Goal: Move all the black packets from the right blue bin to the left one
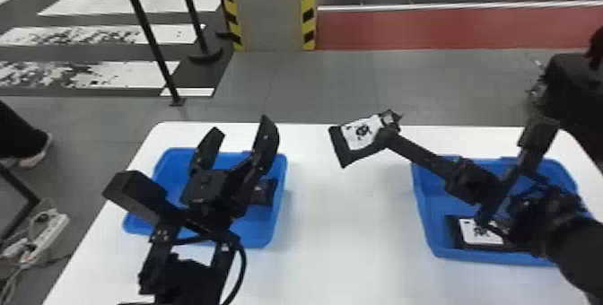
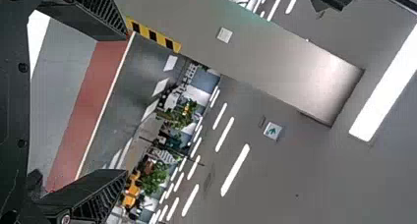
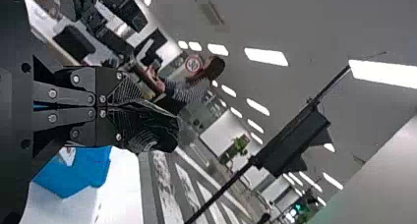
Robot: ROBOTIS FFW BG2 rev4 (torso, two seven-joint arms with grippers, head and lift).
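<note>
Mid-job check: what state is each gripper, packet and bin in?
Left gripper: open, empty.
Right gripper: shut on a packet.
Held packet: lifted, tilted, clear of both bins.
Left blue bin: open-topped, black packet inside.
Right blue bin: open-topped, labelled packet inside.

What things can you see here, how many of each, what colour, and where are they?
Table: one, white, under the bins
Left bin: one, blue, table's left side
Right bin: one, blue, table's right side
Held packet: one, black with white label, above the table between the bins
Packet in right bin: at least one, black with white label
Packet in left bin: at least one, black
Pillar: one, grey with yellow-black edges, behind the table
Power strip: one, white, floor at left
Left end effector: one, black, open above left bin
Right end effector: one, black, gripping the held packet
</note>
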